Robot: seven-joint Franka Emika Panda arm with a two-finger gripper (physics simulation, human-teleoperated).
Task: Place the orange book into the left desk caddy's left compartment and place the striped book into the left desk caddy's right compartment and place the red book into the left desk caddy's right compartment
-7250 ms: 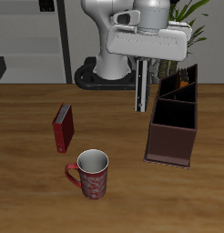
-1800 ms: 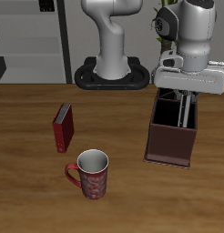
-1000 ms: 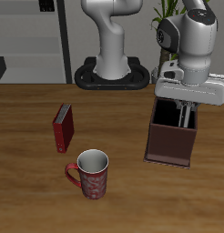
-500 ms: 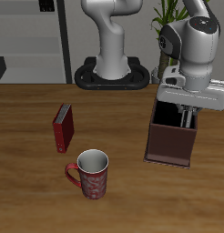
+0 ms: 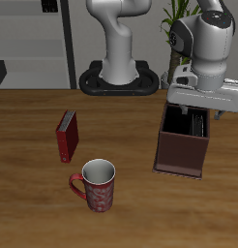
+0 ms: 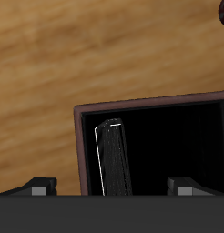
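Gripper open wide above left desk caddy; striped book stands released inside. Red book at 9 o'clock on desk, still to place.

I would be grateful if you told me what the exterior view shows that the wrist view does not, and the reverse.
Only the exterior view shows the red book standing on the table, the mug nearer the front edge, the robot's base, and the left desk caddy's outer front wall. Only the wrist view looks straight down into a compartment, where the striped book stands upright against the dark interior. Both show the caddy, the wooden table and the gripper above the caddy; the jaws are open wide.
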